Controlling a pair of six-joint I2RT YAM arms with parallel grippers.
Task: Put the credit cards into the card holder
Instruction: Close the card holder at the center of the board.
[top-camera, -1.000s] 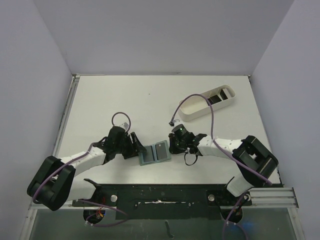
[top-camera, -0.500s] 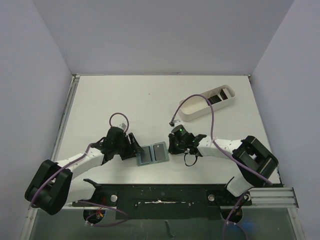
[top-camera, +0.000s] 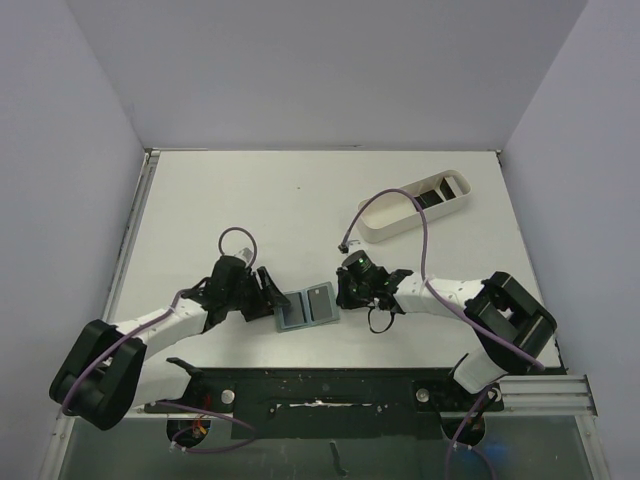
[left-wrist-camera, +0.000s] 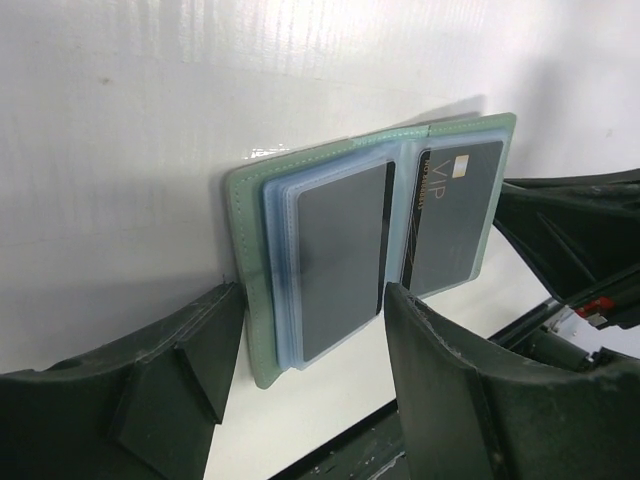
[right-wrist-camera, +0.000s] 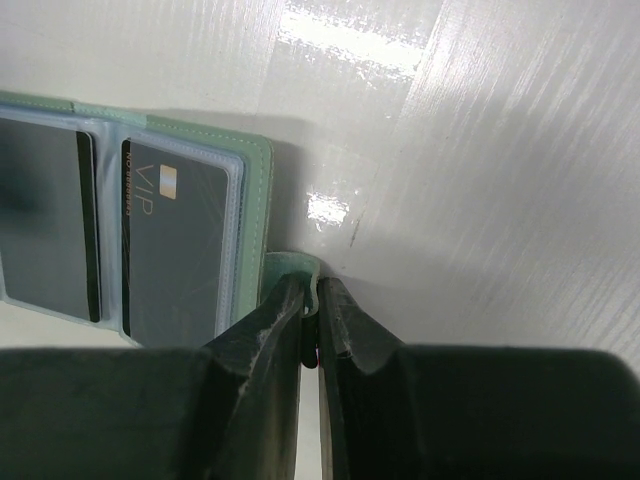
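Overhead, the card holder (top-camera: 308, 305) lies open on the white bench (top-camera: 250, 200) between my arms, with dark credit cards (top-camera: 435, 192) in the long white tray (top-camera: 395, 228) well apart; I judge I am steadying it, and next must fold it shut. My left wrist view: left claw (left-wrist-camera: 315, 335) spread astride the holder's soft green edge, two glossy cards (left-wrist-camera: 345, 255) under clear bluish sleeves (left-wrist-camera: 278, 222). My right wrist view: right claw (right-wrist-camera: 312, 300) pressed together, pinching the small green snap tab (right-wrist-camera: 288, 264).
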